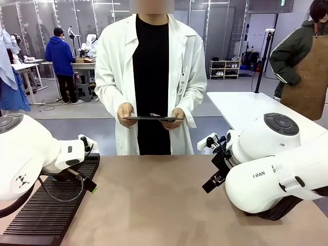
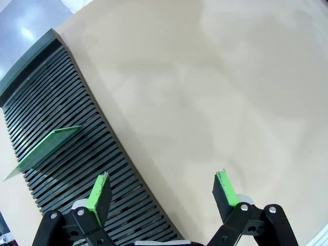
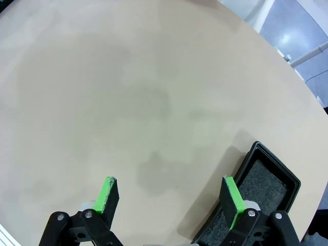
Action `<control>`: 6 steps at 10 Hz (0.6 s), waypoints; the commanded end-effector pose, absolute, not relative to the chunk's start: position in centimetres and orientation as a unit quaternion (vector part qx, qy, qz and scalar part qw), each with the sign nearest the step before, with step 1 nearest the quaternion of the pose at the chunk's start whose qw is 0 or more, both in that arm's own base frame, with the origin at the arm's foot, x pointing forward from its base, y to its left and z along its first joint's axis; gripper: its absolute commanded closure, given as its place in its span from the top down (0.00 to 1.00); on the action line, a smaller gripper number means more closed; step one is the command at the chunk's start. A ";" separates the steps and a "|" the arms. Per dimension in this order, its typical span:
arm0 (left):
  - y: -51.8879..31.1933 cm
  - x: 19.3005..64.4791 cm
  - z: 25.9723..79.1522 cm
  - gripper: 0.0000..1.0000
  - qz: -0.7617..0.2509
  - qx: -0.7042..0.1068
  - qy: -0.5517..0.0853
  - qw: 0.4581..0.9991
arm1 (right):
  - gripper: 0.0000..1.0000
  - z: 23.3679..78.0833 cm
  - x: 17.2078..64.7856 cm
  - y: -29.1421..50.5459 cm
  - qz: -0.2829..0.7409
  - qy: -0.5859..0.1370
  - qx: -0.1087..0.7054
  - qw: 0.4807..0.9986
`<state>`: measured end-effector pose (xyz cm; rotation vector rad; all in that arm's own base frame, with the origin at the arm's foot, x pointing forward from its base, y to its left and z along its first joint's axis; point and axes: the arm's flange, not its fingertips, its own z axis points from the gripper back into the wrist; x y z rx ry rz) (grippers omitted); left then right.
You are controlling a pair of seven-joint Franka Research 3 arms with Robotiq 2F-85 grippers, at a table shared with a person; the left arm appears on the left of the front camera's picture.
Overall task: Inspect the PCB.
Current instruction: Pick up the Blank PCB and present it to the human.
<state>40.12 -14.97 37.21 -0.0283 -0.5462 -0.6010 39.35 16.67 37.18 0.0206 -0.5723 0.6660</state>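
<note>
The PCB (image 2: pixel 45 146), a thin green dotted board, stands tilted in a slot of the black slotted rack (image 2: pixel 66 92). In the left wrist view my left gripper (image 2: pixel 163 180) hangs open above the rack's edge and the bare table, to the right of the PCB and apart from it. My right gripper (image 3: pixel 168 182) is open over the beige tabletop with nothing between its green pads (image 3: pixel 107 193). Across the table, a person in a white coat holds a thin dark flat board (image 1: pixel 152 118) level in both hands.
The slotted rack (image 1: pixel 46 210) lies along the table's left side under my left arm. A shallow black tray (image 3: pixel 266 177) with a foam floor sits just beside my right gripper. Beige tabletop (image 1: pixel 154 205) spreads between the arms. A white table stands at the back right.
</note>
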 end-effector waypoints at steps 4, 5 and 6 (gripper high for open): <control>-12.9 40.3 43.5 1.00 -0.272 -0.126 -0.232 0.926 | 1.00 42.6 40.5 15.1 0.283 -0.254 0.092 0.920; -11.5 39.6 45.4 1.00 -0.268 -0.181 -0.223 0.920 | 1.00 44.3 40.5 13.7 0.272 -0.244 0.129 0.922; -10.1 38.7 46.9 1.00 -0.260 -0.244 -0.208 0.911 | 1.00 45.7 40.1 12.1 0.259 -0.223 0.185 0.921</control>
